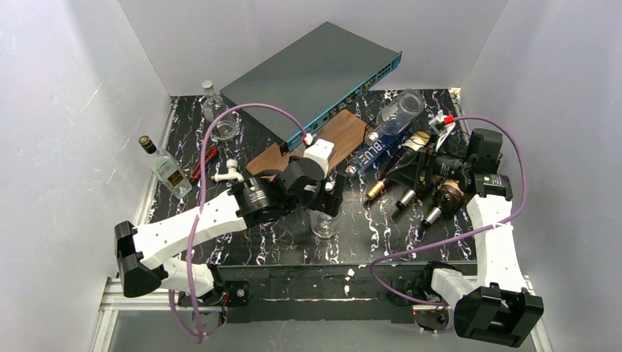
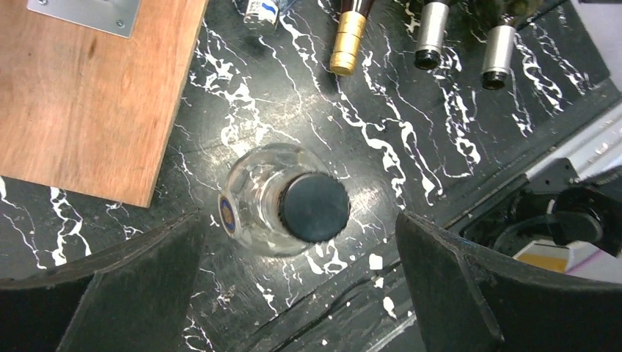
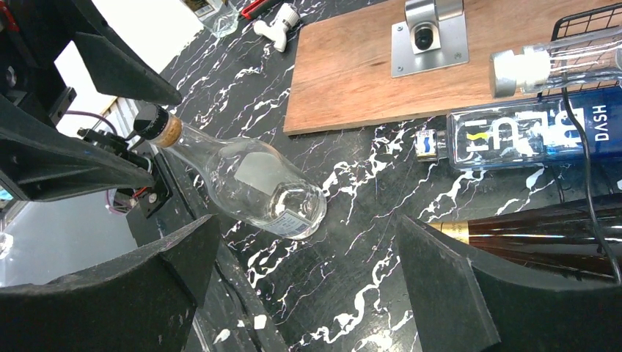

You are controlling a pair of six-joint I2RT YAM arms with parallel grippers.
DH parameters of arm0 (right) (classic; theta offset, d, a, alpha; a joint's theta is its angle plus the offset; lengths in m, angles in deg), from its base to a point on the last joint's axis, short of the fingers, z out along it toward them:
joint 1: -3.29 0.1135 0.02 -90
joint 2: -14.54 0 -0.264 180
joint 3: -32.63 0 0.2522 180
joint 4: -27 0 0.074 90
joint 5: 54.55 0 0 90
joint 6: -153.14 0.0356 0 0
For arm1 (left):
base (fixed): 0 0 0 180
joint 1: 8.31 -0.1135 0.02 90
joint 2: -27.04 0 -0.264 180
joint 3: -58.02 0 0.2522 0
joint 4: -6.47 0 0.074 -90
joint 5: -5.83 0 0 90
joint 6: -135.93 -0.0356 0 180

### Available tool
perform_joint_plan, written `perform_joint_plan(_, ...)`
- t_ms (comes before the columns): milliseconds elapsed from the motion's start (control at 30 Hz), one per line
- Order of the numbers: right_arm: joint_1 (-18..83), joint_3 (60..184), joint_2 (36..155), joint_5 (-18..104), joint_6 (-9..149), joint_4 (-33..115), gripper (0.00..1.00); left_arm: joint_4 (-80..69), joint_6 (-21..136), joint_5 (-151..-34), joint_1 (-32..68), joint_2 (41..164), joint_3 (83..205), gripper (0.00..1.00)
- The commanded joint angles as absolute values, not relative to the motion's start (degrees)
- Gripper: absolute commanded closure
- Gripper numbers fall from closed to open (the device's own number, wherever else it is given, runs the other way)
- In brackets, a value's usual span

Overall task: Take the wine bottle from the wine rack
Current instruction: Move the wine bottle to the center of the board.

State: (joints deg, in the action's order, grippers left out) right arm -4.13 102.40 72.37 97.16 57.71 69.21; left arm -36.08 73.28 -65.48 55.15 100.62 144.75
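Both hands stand wide apart and hold nothing.

The wine bottle (image 3: 543,233), dark with a gold collar, lies on its side in the lower right of the right wrist view. It runs behind the right finger (image 3: 469,293), outside the gap of the right hand (image 3: 306,220). In the top view its gold neck (image 1: 375,189) points to the lower left, right of centre. It lies beside two silver-capped bottles (image 1: 418,207) under the right arm. The rack (image 3: 554,28) shows only as thin black wire in the upper right corner of the right wrist view. How the bottle rests on it I cannot tell.

Above the wine bottle in that view lies a blue-label bottle (image 3: 528,136), its neck clear of the edge of the board (image 3: 352,73).

The left hand (image 2: 299,216) hangs over a clear bottle (image 2: 268,202). This bottle has a black cap and stands upright on the bench (image 2: 411,132), centred between the fingers (image 2: 125,293) and touching neither. In the top view it stands near the middle of the bench, left of the wine bottle's neck. The switch (image 1: 315,70) leans on the board at upper centre.
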Motion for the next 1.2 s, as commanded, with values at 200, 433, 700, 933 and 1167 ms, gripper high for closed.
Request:
perform_joint_plan(200,-4.81,101.97,72.38,99.04,57.42,66.53,0.02,-43.02,75.45,-53.99,56.38,109.93,153.48,0.2)
perform_joint_plan(433,-4.92,101.7,72.5,99.27,57.6,66.31,0.02,-44.99,77.08,-52.84,56.34,111.04,153.19,0.47)
perform_joint_plan(700,-5.0,101.5,72.51,99.51,57.79,66.14,0.02,-44.97,75.6,-51.75,56.38,109.16,152.14,0.61)
perform_joint_plan(933,-5.02,101.33,72.62,99.61,57.89,65.98,0.02,-46.19,72.56,-50.0,56.38,105.94,151.16,0.95)
perform_joint_plan(1167,-5.06,101.06,72.88,99.67,57.93,65.63,0.01,-51.55,70.79,-48.2,55.34,100.82,150.45,1.0)
